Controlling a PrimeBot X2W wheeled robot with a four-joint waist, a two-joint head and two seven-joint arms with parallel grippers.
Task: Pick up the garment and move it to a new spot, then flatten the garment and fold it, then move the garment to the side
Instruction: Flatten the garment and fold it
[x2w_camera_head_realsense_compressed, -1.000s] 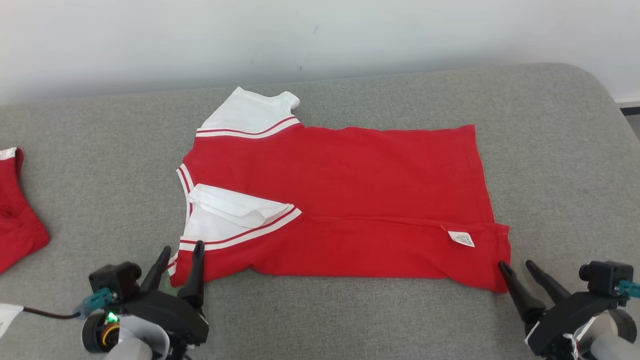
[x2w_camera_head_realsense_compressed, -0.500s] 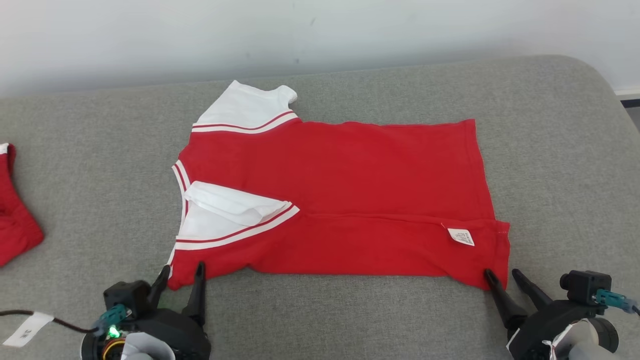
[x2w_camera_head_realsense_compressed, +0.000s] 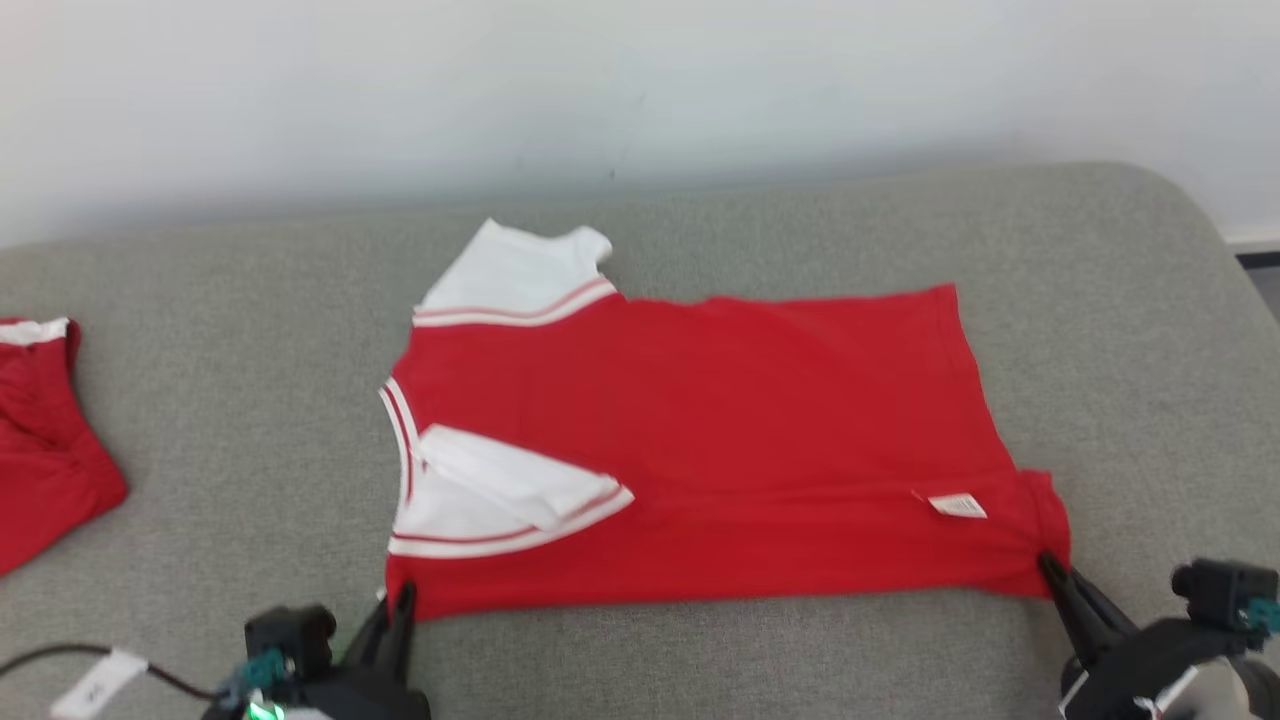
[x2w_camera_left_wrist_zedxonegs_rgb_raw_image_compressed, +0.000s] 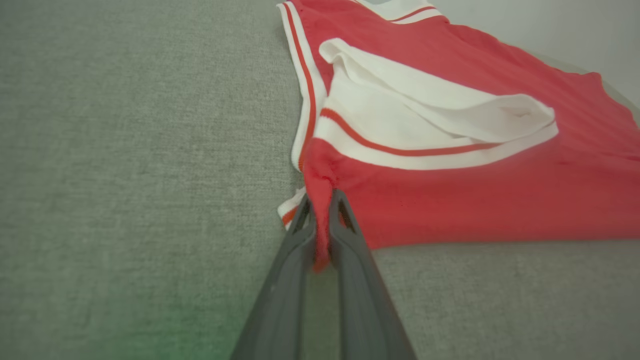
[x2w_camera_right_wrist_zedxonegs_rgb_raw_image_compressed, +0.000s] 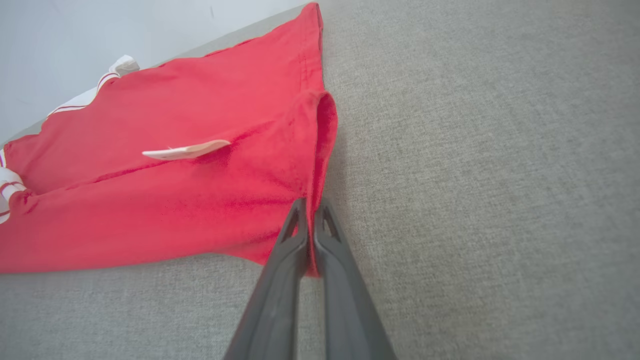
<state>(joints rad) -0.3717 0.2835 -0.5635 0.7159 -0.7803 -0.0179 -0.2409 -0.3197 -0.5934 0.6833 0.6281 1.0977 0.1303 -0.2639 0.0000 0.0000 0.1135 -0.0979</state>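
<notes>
since a second ago: both pairs of fingers, which stood spread just short of the shirt's near corners, have closed onto the cloth. the whole head view has also slid; that is the camera moving, not the shirt travelling.

left gripper (x2w_camera_left_wrist_zedxonegs_rgb_raw_image_compressed: 322, 200): fingers pressed together on the near collar-end corner of the red garment (x2w_camera_head_realsense_compressed: 720, 420), with a ridge of cloth squeezed between them.
right gripper (x2w_camera_right_wrist_zedxonegs_rgb_raw_image_compressed: 309, 205): fingers pinching the near hem corner. the hem curls into a small loop just beyond the tips.

garment: lies flat on the grey cushion (x2w_camera_head_realsense_compressed: 700, 660), collar end to the robot's left, hem to its right. the near white sleeve (x2w_camera_head_realsense_compressed: 500, 490) is turned in over the body, while the far sleeve (x2w_camera_head_realsense_compressed: 510, 270) sticks out. the care label (x2w_camera_head_realsense_compressed: 957, 506) shows near the right grip, so the near strip looks already folded over.

judgement: one grip at each end of the near edge keeps that edge taut and straight, ready to be drawn along the cushion towards the robot. risk: the pinches are thin, and an uneven pull would skew the shirt.

a second red garment (x2w_camera_head_realsense_compressed: 40, 440) lies well apart to the left.
</notes>
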